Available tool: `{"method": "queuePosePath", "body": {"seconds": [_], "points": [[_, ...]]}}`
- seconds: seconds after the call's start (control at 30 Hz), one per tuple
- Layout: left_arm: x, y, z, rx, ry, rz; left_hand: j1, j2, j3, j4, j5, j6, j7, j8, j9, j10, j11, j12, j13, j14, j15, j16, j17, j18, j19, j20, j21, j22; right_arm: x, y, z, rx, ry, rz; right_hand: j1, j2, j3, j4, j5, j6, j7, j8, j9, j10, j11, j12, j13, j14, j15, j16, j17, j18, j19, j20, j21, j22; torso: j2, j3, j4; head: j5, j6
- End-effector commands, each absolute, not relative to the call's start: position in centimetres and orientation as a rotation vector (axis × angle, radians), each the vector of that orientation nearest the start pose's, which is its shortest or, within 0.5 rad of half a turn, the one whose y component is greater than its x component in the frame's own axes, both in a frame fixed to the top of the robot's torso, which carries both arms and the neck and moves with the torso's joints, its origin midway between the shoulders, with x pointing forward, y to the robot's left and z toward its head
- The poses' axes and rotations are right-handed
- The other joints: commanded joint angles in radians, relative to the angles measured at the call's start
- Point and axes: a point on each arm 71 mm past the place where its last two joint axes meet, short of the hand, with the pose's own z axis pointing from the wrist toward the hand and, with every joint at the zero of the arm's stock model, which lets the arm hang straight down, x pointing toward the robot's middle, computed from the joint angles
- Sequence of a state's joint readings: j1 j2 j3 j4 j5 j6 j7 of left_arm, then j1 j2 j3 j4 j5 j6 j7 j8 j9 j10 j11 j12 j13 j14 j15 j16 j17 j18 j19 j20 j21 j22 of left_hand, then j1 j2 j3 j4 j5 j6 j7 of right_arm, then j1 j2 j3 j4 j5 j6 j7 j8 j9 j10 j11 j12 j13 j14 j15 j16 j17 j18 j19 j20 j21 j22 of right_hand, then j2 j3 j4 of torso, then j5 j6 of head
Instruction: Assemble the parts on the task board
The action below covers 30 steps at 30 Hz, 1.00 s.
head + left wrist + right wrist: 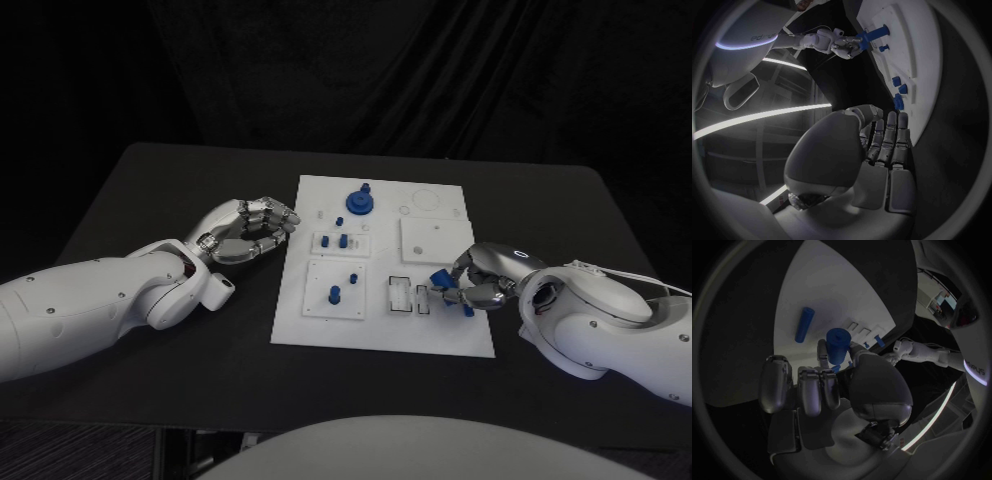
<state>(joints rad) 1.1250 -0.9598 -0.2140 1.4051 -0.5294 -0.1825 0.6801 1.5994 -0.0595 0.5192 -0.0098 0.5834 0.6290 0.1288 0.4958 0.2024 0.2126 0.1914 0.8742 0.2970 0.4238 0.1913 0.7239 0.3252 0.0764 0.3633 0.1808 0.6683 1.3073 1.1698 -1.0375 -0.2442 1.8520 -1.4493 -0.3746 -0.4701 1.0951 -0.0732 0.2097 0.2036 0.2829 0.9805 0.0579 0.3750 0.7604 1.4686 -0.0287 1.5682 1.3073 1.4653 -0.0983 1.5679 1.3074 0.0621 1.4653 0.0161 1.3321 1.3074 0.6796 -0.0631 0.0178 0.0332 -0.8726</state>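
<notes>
Blue peg (838, 345) pinched in right hand (476, 281) fingers (811, 390), axis approx upright over task board (325, 330); left hand (245, 232) fingers curled, empty.

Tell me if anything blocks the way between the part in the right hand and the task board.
Nothing visible does. The right hand holds a blue cylinder just over the task board near its right edge, with bare white board under it. The loose blue rod lies off to one side.

black table (173, 190), dark curtain (433, 70) behind; grey carpet (72, 450) below
</notes>
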Motion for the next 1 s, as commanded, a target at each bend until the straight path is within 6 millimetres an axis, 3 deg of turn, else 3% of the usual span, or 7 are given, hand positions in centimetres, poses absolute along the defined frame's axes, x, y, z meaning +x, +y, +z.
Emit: {"method": "queuePosePath", "body": {"seconds": [0.03, 0.37, 0.57, 0.87, 1.0], "points": [[44.5, 28.2, -25.2, -0.438, 1.547, -1.480, 0.000, 0.007, 0.001, -0.002, -0.005, -0.002, 0.007, 0.002, -0.001, 0.002, 0.007, -0.005, -0.001, 0.001, 0.008, 0.003, -0.001, -0.013, -0.002, 0.001, 0.004, 0.025, 38.7, -22.4, -23.7, 0.291, 1.937, 0.549, 0.053, 0.042, 0.044, -0.049, 0.001, 0.036, -0.030, 0.004, 0.003, 0.102, -0.007, 0.003, 0.263, 0.100, -0.009, -0.006, 0.232, -0.008, 0.025, -0.009, -0.003, 0.193, -0.001, -0.0010, -0.0009, 0.001, 0.000], [44.6, 28.0, -25.3, -0.437, 1.549, -1.481, -0.001, 0.007, 0.002, -0.003, -0.005, -0.001, 0.007, 0.002, -0.001, 0.002, 0.008, -0.005, -0.002, 0.002, 0.009, 0.004, -0.001, -0.013, -0.003, 0.002, 0.004, 0.025, 39.0, -21.7, -23.9, 0.505, 2.069, 0.605, 0.041, 0.053, 0.045, -0.046, 0.000, 0.027, -0.027, 0.004, 0.015, 0.102, -0.007, 0.003, 0.263, 0.097, -0.010, -0.010, 0.217, -0.006, 0.020, -0.011, -0.016, 0.189, -0.001, -0.0020, 0.0003, 0.000, 0.000], [44.6, 27.9, -25.3, -0.437, 1.551, -1.483, -0.001, 0.007, 0.002, -0.003, -0.004, -0.001, 0.008, 0.002, -0.001, 0.002, 0.008, -0.006, -0.002, 0.002, 0.009, 0.004, -0.001, -0.013, -0.003, 0.003, 0.004, 0.025, 39.2, -20.8, -24.8, 0.520, 2.156, 0.594, 0.023, 0.061, 0.042, -0.038, 0.000, 0.015, -0.024, 0.000, 0.024, 0.102, -0.004, 0.003, 0.263, 0.095, -0.007, -0.013, 0.206, -0.004, 0.017, -0.010, -0.022, 0.187, 0.001, -0.0017, 0.0016, -0.005, 0.000], [44.7, 27.8, -25.3, -0.437, 1.554, -1.485, -0.001, 0.006, 0.002, -0.004, -0.004, -0.001, 0.008, 0.003, -0.001, 0.003, 0.009, -0.006, -0.002, 0.002, 0.009, 0.005, -0.002, -0.012, -0.003, 0.003, 0.005, 0.025, 39.2, -19.6, -25.5, 0.504, 2.217, 0.587, -0.025, 0.072, 0.029, -0.010, -0.001, 0.003, -0.017, -0.011, 0.033, 0.102, 0.002, 0.003, 0.263, 0.094, -0.001, -0.014, 0.200, -0.003, 0.015, -0.005, -0.029, 0.185, 0.002, -0.0013, -0.0011, 0.001, 0.000], [44.7, 27.7, -25.4, -0.437, 1.556, -1.487, -0.001, 0.006, 0.002, -0.004, -0.004, -0.001, 0.008, 0.003, -0.001, 0.003, 0.009, -0.006, -0.002, 0.002, 0.009, 0.005, -0.002, -0.012, -0.003, 0.003, 0.005, 0.025, 39.2, -19.1, -25.7, 0.492, 2.234, 0.588, -0.041, 0.075, 0.024, 0.001, -0.001, -0.001, -0.015, -0.015, 0.035, 0.102, 0.003, 0.003, 0.263, 0.093, 0.001, -0.015, 0.197, -0.003, 0.014, -0.003, -0.033, 0.184, 0.002, -0.0012, 0.0012, -0.002, 0.000]]}}
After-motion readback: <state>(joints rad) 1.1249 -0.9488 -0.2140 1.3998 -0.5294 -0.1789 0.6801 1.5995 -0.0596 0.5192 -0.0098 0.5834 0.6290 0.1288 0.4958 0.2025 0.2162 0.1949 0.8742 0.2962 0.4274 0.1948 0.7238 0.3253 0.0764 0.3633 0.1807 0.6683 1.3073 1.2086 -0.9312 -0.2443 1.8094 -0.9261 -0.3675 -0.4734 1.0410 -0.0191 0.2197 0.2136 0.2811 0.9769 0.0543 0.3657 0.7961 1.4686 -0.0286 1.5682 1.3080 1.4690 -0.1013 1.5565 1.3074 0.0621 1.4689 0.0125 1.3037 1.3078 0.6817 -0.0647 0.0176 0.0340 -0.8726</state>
